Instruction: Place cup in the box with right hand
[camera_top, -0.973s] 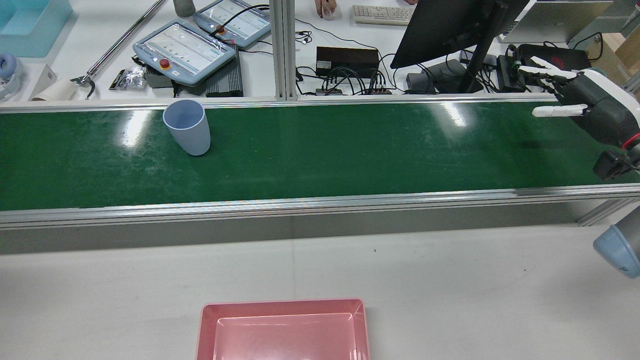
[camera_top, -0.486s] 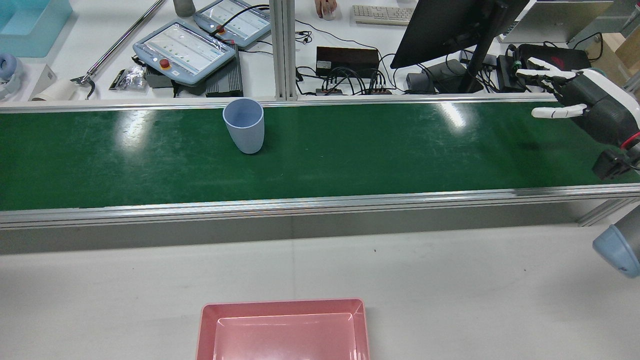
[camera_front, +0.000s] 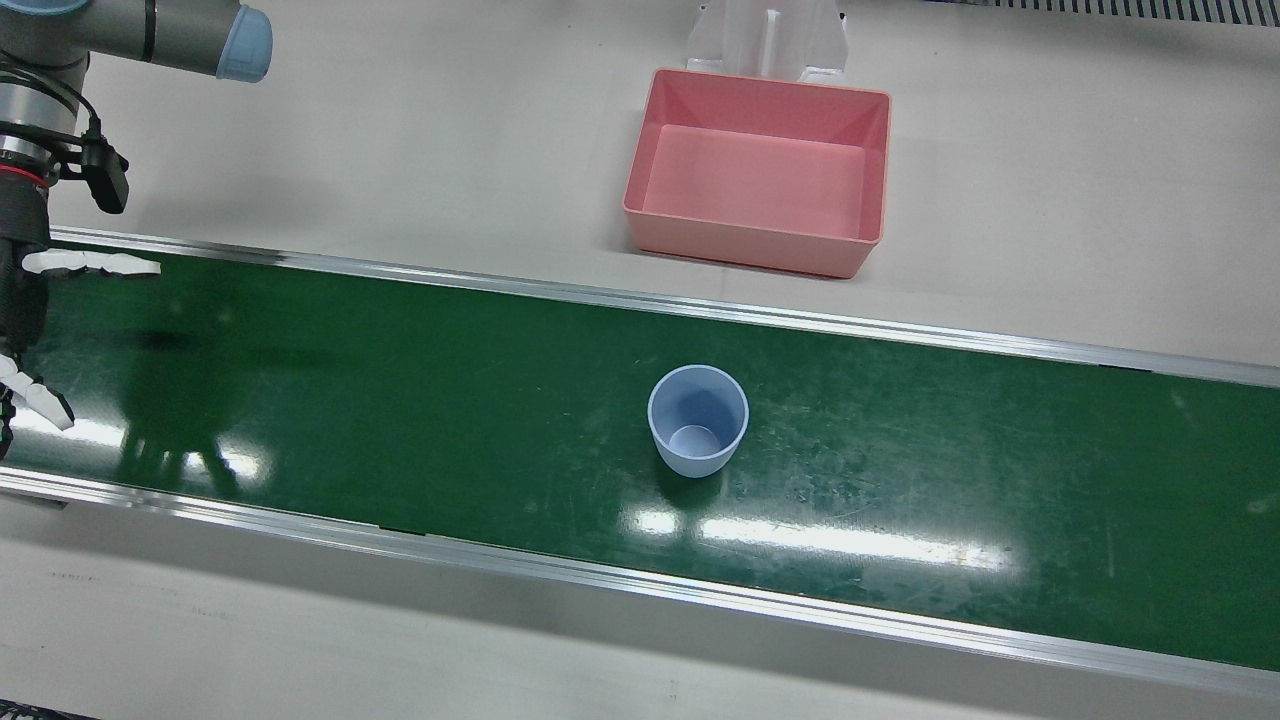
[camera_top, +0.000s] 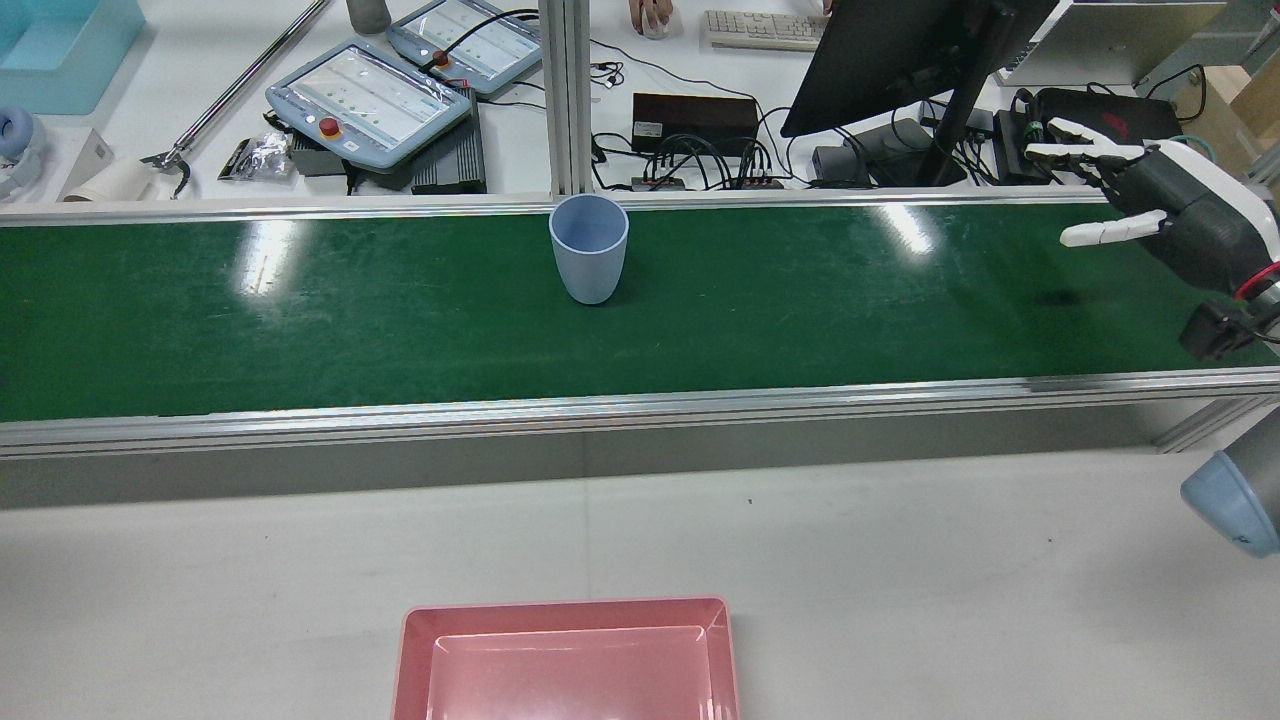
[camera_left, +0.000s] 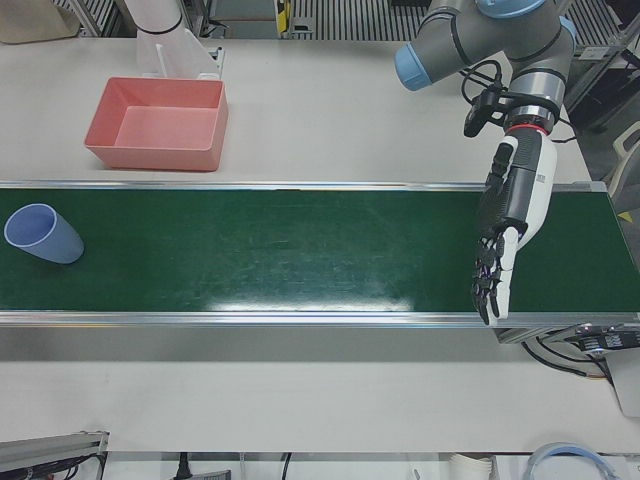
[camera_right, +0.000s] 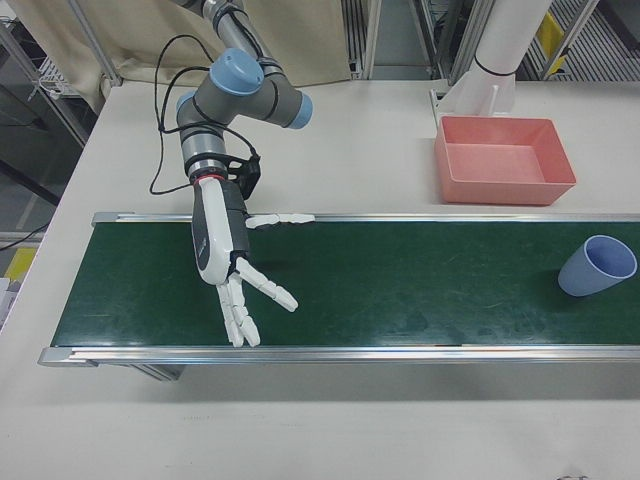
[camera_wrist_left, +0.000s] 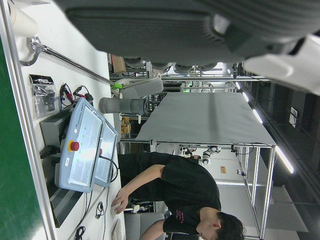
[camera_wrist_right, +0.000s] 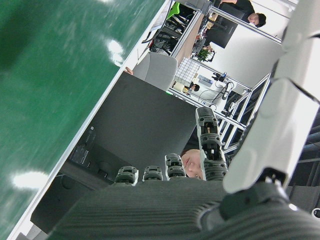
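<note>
- The cup (camera_top: 589, 248) has ridden along the green belt (camera_top: 300, 330) since a second ago: in the rear view it stood near the left end, then further along, and now it stands upright about mid-belt, midway between the two rails.
- The right hand (camera_top: 1170, 215) has barely shifted over the right end of the belt; its fingers (camera_right: 262, 287) are spread apart and hold nothing, well apart from the cup.
- The left hand (camera_left: 505, 235) hangs over the other end of the belt, fingers loosely extended, empty.
- The white table (camera_top: 900, 560) carries the pink box (camera_front: 760, 180), bare inside, on the robot's side of the belt.
- Beyond the belt, a cluttered desk holds two teach pendants (camera_top: 375, 95), a monitor (camera_top: 900, 55), cables and a keyboard (camera_top: 765, 28).
- A person in black (camera_wrist_left: 175, 195) leans at that desk.
</note>
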